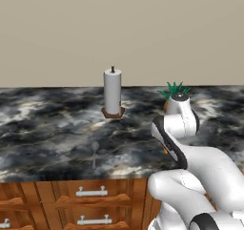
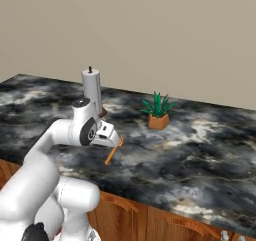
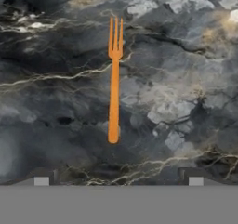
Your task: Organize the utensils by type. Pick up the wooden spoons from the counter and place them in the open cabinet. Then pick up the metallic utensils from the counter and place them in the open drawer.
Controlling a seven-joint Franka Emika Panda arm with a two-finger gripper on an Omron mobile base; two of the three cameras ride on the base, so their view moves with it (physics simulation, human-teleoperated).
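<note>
The claw (image 3: pixel 118 181) hangs above the counter (image 3: pixel 186 79) with its jaws spread fully apart and nothing between them. In the hand view the two fingertips (image 3: pixel 42 180) stand at the bottom edge, well apart from each other.

The wooden fork (image 3: pixel 114 79) lies flat on the marble directly below the hand. Its tines point toward the top of the hand view; the rounded handle end lies nearer the fingertips. The handle runs roughly along the midline between the fingertips. In the right base view the same fork shows as an orange sliver just under the hand.

The metal spoon (image 1: pixel 95 152) lies near the counter's front edge, left of the arm and in front of the paper-towel roll (image 1: pixel 113 91). A small potted plant (image 2: pixel 158 112) stands further back on the counter.

Judged step: approach to the first wooden utensil; no grasp made.

Hazards from this state:
- The fork is thin and lies flush on a hard slab. A descent that stops short closes on air; one that goes too deep drives the fingertips into the marble.
- If the jaws close along the handle rather than across it, the fork may slide or spin out.
- A grip near one end could let the fork tilt during the lift and drop.
</note>
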